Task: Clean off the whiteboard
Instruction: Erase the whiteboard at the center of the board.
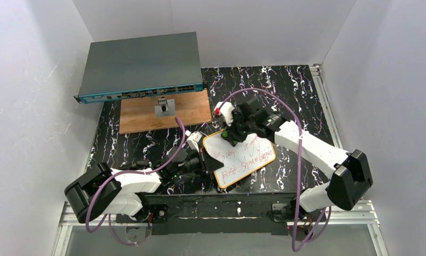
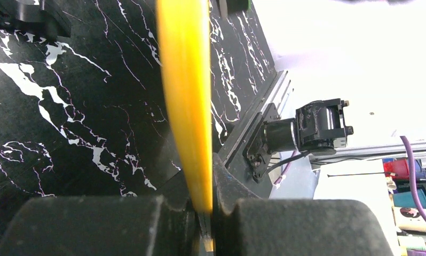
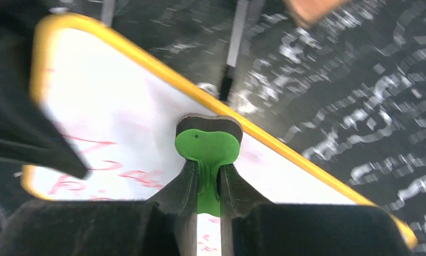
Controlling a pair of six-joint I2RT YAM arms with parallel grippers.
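The erasing looks barely begun. The whiteboard sits toward 6 o'clock on the black marbled desk, turned askew, and two lines of red handwriting run across most of its face. In the right wrist view most of the board in sight looks clean. Whether that part was wiped or never written on cannot be told.

The left tool is clamped narrow on the board's orange rim at its 9 o'clock edge, steadying it. The left wrist view shows the rim edge-on between the two fingers. Whether the board lies flat or is tipped up a little at that edge is unclear.

The right tool is closed on a small green eraser with a dark pad. The pad is pressed at or just above the board near its 12 o'clock rim, beside the upper line of writing. By my reading, nearly all the work is left: both lines have to be swept, from the top of the board down to the 6 o'clock corner.

Around it, a brown wooden board lies at 11 o'clock from the whiteboard and apart from it, with a small grey fixture on it. A flat grey network switch overhangs its far edge. Neither crowds the wiping path. The likelier hindrances are the left tool, which covers the writing's 9 o'clock end, and the purple cable arching over the right arm.
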